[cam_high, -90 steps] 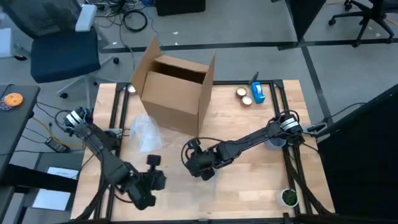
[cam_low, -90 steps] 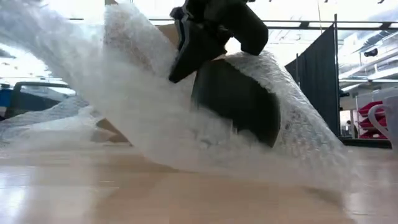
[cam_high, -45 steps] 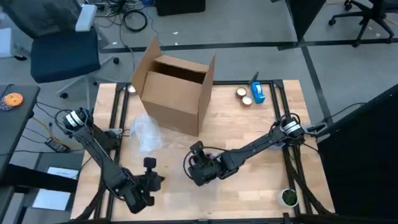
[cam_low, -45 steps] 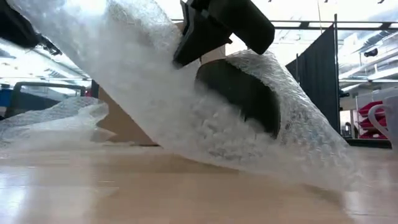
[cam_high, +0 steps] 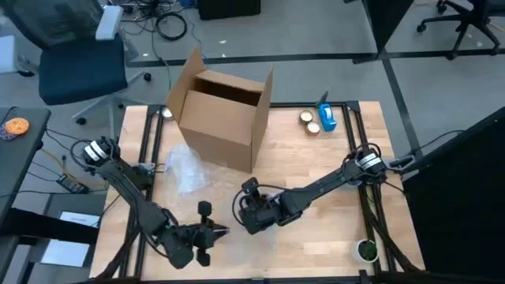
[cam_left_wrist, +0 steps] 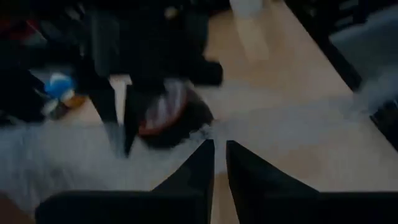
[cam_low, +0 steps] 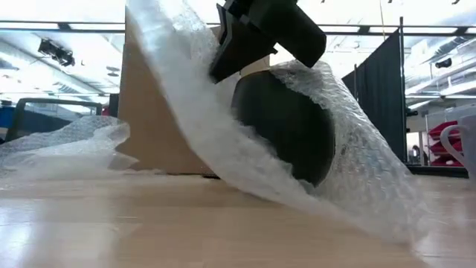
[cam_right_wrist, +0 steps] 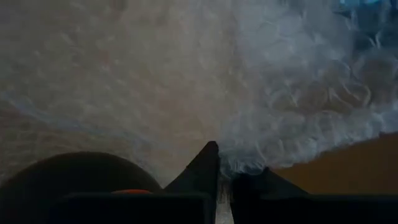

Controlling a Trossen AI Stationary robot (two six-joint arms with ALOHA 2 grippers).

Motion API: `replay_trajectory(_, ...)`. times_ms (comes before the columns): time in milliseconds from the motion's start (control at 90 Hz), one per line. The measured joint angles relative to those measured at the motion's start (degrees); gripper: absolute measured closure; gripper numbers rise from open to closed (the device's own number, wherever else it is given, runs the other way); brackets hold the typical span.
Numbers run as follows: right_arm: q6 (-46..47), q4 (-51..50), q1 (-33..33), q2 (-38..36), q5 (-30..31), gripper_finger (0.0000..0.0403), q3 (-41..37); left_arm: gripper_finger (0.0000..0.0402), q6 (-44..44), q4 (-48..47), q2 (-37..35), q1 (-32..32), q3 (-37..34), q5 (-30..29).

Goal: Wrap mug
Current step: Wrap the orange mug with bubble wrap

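A dark mug (cam_low: 286, 130) with a reddish inside (cam_left_wrist: 163, 112) lies tilted on the wooden table under a sheet of bubble wrap (cam_low: 186, 97). My right gripper (cam_high: 251, 211) is shut at the mug's upper side, over the wrap. My left gripper (cam_high: 215, 233) is near the table's front edge, left of the mug. It points toward the mug and is shut on the sheet's edge. The wrap rises steeply from the table past the mug, and its lower part lies on the wood. My left gripper pinches the bubble wrap's edge (cam_left_wrist: 214, 132) between its two fingers, which come level from the table's left. The sheet stretches from there toward the mug. My right gripper pinches bubble wrap (cam_right_wrist: 231, 163) from above, slanting down. The mug (cam_right_wrist: 74, 177) lies right beside one finger; whether its rim is also in the pinch cannot be told.
An open cardboard box (cam_high: 225, 118) stands at the back, with a crumpled clear sheet (cam_high: 185, 170) in front of it at the left. Tape rolls (cam_high: 309, 121) and a blue object (cam_high: 326, 117) lie at the far right. A small pot (cam_high: 365, 250) sits at the near right corner.
My left gripper has gone toward the table's near edge and then right, toward the mug, turning its fingers to face it. The wrap's free part, which reached far out to the left, now rises steeply beside the mug. My right gripper has shifted slightly toward the near edge.
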Motion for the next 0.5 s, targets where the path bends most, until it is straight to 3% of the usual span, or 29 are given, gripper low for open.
replay_trajectory(222, 0.0, -3.8, 0.1, -0.1, 0.1, 0.0403, 0.9, 0.0373, 5.9, 6.8, 3.3, 3.4, 0.0, 0.8)
replay_trajectory(500, -0.6, -7.0, 1.5, -0.9, -1.5, 0.0403, 0.9, 0.0373, 6.1, 11.4, 8.0, 8.0, 0.0, 1.0)
